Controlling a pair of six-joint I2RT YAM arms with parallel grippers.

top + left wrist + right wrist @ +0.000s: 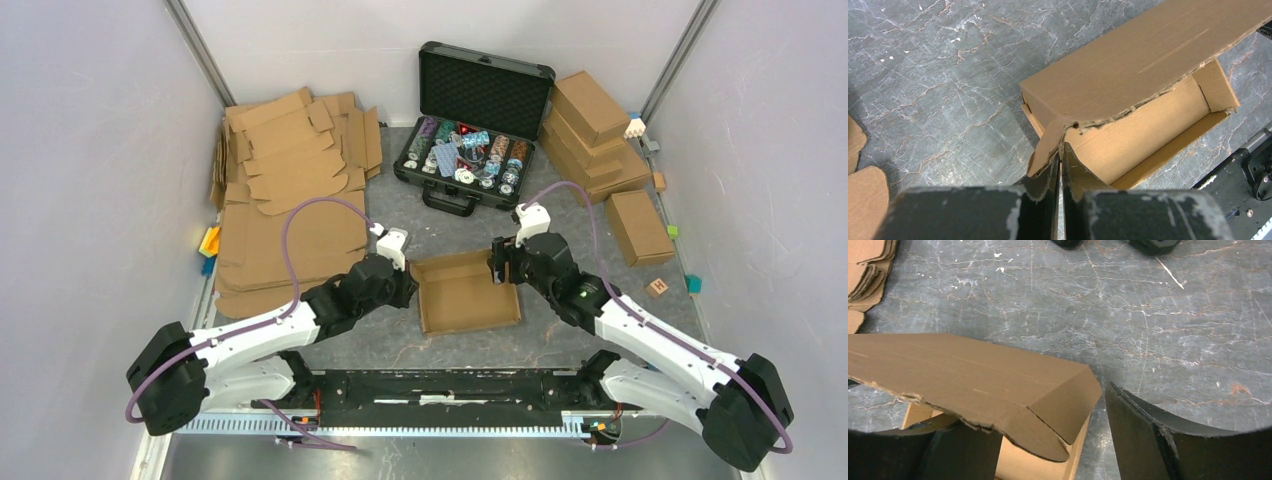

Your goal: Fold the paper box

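Note:
The paper box [465, 295] lies at the table's middle as a shallow brown tray, its lid panel raised along the far edge. My left gripper [405, 283] is at the box's left end. In the left wrist view the left gripper [1061, 152] is shut on the lid's side flap [1045, 147], with the lid [1133, 70] slanting over the tray. My right gripper [503, 266] is at the box's far right corner. In the right wrist view the right gripper [1048, 440] is open, its fingers [1148, 435] set wide to either side of the lid's folded corner flap [1048, 405].
A pile of flat cardboard blanks [290, 200] lies at the back left. An open black case of chips [470, 110] stands at the back centre. Finished brown boxes [595, 130] are stacked at the back right, with one [638, 225] apart. Small blocks [657, 287] lie by the right wall.

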